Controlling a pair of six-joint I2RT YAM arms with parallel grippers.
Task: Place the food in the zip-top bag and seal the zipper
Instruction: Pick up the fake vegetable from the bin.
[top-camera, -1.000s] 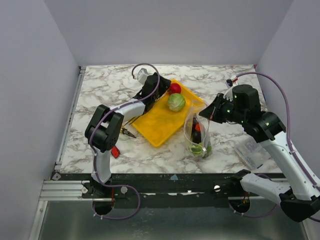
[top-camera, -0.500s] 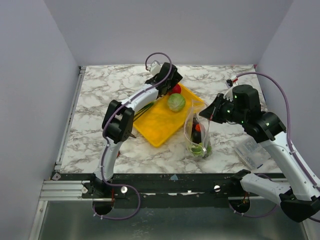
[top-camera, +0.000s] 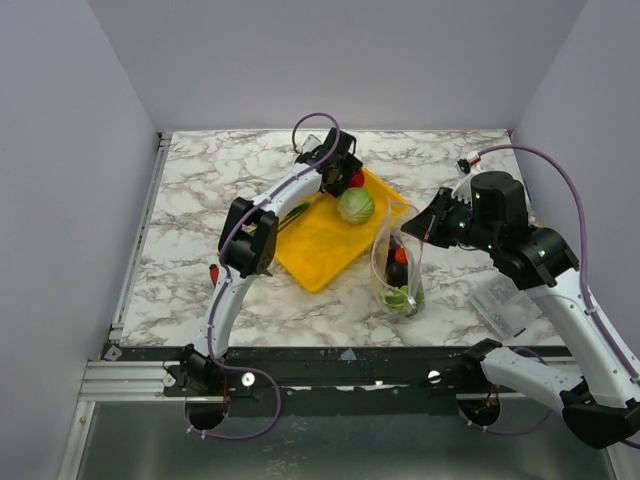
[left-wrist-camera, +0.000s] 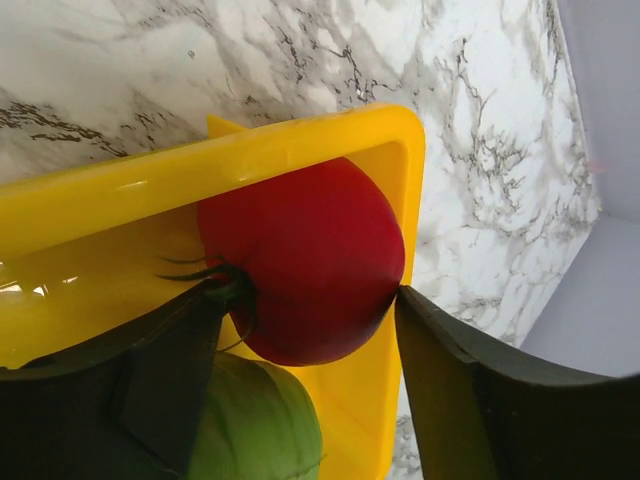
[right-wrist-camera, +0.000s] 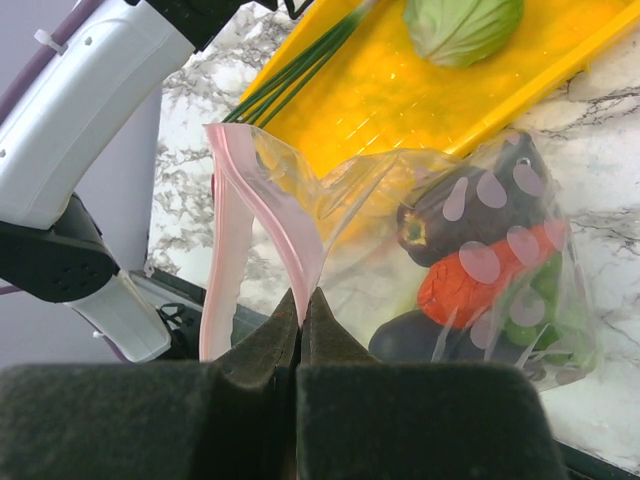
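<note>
The red tomato (top-camera: 352, 179) lies in the far corner of the yellow tray (top-camera: 315, 250), next to the green cabbage (top-camera: 354, 205). My left gripper (top-camera: 344, 170) is open, its jaws on either side of the tomato (left-wrist-camera: 300, 260) and right against it. My right gripper (top-camera: 418, 228) is shut on the zipper (right-wrist-camera: 270, 210), the pink strip of the zip-top bag (top-camera: 398, 265), holding its mouth up and open. In the bag (right-wrist-camera: 400, 220) lie an eggplant (right-wrist-camera: 470, 215), a red chili (right-wrist-camera: 480, 275) and green grapes (right-wrist-camera: 545, 300). Green onions (top-camera: 292, 212) lie on the tray's left edge.
A smaller clear packet (top-camera: 505, 300) lies at the right, under my right arm. A red-handled tool (top-camera: 214, 272) lies left of the tray, partly behind my left arm. The bag stands just off the tray's near right edge.
My left arm has swung right and its gripper has moved along the tray's far edge onto the tomato. The right gripper has kept its hold on the bag.
</note>
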